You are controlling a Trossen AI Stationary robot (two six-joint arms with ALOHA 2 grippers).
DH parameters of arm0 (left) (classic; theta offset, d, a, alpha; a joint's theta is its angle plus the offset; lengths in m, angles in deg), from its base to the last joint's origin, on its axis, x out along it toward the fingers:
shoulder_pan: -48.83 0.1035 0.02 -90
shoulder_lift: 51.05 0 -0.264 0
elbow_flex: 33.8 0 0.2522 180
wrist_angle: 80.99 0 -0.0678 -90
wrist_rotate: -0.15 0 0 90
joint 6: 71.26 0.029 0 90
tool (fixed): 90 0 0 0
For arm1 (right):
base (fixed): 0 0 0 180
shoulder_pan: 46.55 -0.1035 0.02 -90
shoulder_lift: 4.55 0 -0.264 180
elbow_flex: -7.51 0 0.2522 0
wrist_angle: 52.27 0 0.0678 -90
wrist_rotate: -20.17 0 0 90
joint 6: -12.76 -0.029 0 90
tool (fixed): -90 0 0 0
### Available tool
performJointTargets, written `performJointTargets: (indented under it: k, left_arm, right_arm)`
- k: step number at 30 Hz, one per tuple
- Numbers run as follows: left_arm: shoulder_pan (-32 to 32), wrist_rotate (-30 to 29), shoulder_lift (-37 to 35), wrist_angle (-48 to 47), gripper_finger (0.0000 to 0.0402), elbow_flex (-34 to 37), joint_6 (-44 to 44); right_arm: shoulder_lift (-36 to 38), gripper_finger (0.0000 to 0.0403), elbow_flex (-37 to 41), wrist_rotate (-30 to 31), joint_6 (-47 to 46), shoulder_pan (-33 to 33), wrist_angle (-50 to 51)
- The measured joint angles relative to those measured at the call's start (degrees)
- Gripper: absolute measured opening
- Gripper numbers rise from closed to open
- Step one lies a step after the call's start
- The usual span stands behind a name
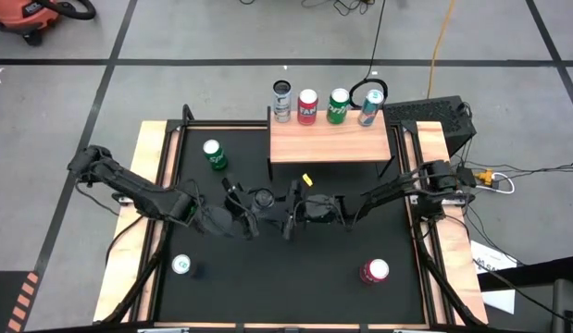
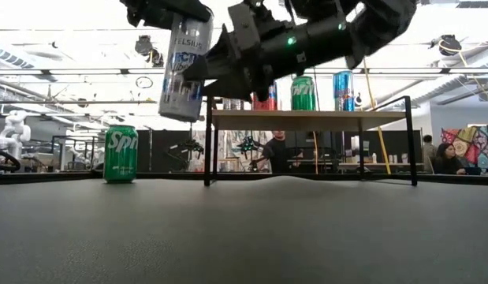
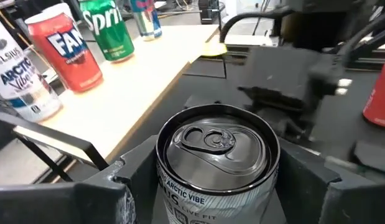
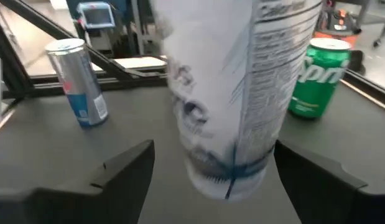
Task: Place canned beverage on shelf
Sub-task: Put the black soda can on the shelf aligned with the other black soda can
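High view: both hands meet mid-desk (image 1: 166,148), before the shelf (image 1: 330,141). Low view: the silver can (image 2: 184,67) hangs tilted in the air. Left wrist view: left hand (image 3: 222,186) clamps it. Right wrist view: right hand (image 4: 212,171) stands open around it.

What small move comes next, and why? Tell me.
Probably back the right gripper off the can: its fingers stand apart, clear of the sides, while the left gripper clamps the can's top, held aloft. Left could then carry it to the shelf.
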State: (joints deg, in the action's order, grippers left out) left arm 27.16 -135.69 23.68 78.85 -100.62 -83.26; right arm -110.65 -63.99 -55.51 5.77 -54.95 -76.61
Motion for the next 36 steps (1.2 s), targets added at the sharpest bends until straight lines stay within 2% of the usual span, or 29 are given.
performJointTargets:
  k: [7,13,19,26,36]
  left_arm:
    - [8.65,5.46,-4.54,0.46,0.0244,-0.04,6.72]
    - [15.97,17.85,-5.57,8.48,0.0244,-0.10,12.71]
    - [22.76,26.68,-5.17,9.75,0.0244,-3.41,16.24]
    - [31.65,34.37,-4.54,10.01,0.0244,-7.73,20.16]
    - [43.06,43.10,2.48,10.19,0.0244,-9.94,19.01]
  right_arm:
    - [9.62,0.0313,0.04,5.39,-1.80,0.18,21.94]
    - [16.38,0.0313,0.04,5.51,-4.32,-0.46,34.26]
    - [18.52,0.0313,0.04,5.80,-5.47,-2.49,36.11]
    - [18.45,0.0313,0.07,9.78,-7.71,-4.66,37.28]
    - [18.45,0.0313,0.09,11.57,-10.36,-5.92,39.48]
